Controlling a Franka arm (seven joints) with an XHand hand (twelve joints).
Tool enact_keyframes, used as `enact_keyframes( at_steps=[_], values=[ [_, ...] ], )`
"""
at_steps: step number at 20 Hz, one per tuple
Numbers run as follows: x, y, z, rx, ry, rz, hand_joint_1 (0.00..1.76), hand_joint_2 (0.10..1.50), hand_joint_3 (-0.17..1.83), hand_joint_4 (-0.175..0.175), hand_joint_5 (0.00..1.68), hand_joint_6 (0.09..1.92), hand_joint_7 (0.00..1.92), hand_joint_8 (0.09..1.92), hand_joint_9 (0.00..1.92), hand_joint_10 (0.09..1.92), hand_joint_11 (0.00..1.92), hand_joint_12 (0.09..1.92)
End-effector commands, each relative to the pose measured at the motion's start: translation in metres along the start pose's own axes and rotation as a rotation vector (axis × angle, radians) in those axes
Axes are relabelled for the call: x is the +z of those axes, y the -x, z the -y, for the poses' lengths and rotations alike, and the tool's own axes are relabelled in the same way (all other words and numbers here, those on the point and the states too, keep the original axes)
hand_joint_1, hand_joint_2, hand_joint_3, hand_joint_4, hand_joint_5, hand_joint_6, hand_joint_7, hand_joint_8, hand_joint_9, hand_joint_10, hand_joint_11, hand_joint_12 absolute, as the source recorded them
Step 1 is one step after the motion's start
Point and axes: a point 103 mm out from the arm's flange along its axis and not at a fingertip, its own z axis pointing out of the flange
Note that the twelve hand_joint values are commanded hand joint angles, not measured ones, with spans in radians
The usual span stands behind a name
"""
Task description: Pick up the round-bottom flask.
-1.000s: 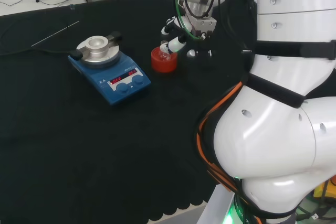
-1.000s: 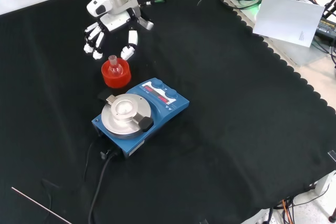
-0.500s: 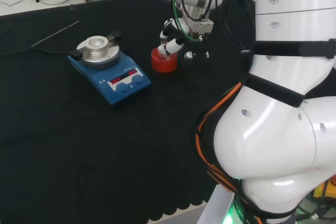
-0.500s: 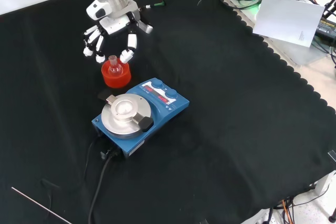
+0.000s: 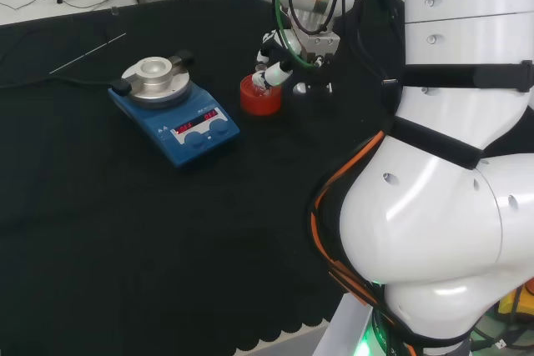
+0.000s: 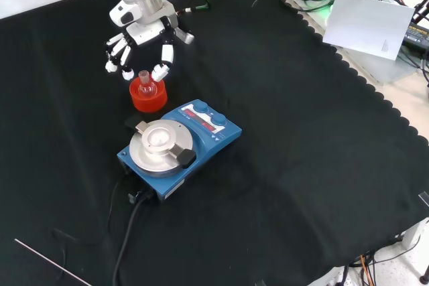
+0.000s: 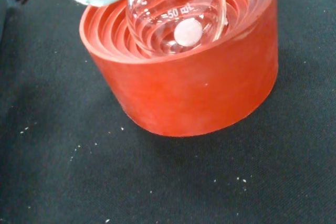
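1. One clear flask (image 6: 145, 84) is seated upright in a red ribbed stand (image 6: 148, 95) on the black cloth (image 6: 288, 138).
2. Seen from the wrist, the flask's round bulb (image 7: 176, 17) is cradled by the stand's ribs (image 7: 184, 72).
3. Just above the stand in the front view, the hand (image 6: 143, 37) is held open, with its fingers (image 6: 112, 58) and thumb (image 6: 163, 61) spread on either side of the flask's neck; nothing is gripped.
4. A blue hotplate (image 6: 175, 147) is placed just below the stand in that view.
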Motion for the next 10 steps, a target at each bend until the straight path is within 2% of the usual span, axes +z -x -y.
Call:
enact_keyframes(
  at_steps=[1,10],
  values=[
    [0.0007,0.0014,-0.0015,0.003,-0.007,-0.004,0.89,0.58,0.7,0.011,0.7,0.67,0.26,0.51,0.38,0.58,0.0,1.28],
    [-0.0008,0.0014,-0.0093,-0.004,-0.006,0.01,0.89,0.6,0.69,0.02,0.83,0.76,0.27,0.52,0.4,0.58,0.0,1.29]
  ],
)
